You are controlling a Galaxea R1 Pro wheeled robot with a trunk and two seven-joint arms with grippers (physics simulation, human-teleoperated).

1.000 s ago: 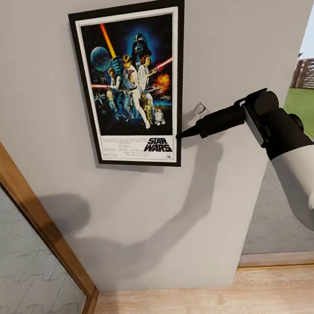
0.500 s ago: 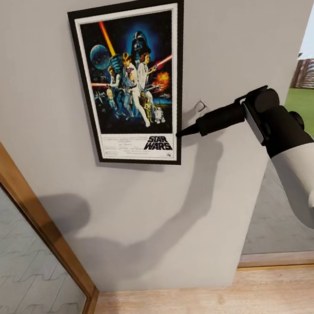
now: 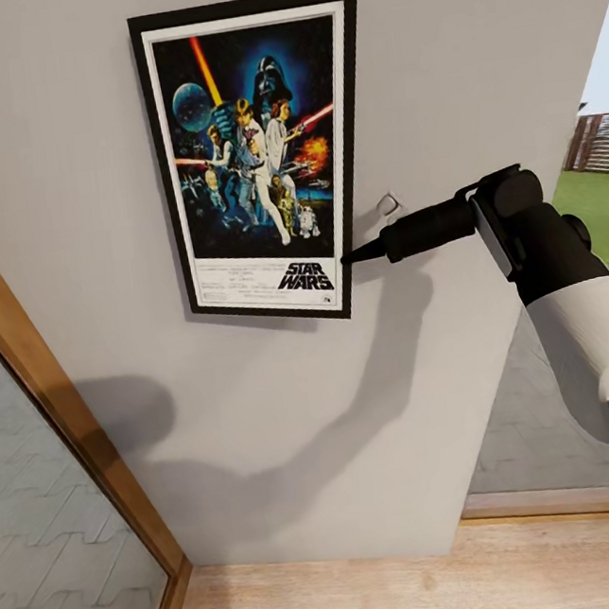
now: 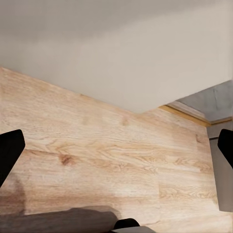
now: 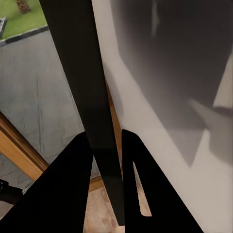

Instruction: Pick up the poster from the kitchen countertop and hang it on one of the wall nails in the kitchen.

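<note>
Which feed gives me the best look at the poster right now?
The head view: the poster shows whole and face-on against the wall, with the right gripper at its lower right edge. The right wrist view shows just its black frame edge-on between the fingers. The left wrist view looks at wooden floor.

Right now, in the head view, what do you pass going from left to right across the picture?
Wooden door frame → poster on the wall → wall hook → right gripper pinching the poster's right edge, its arm trailing right → grassy opening.
</note>
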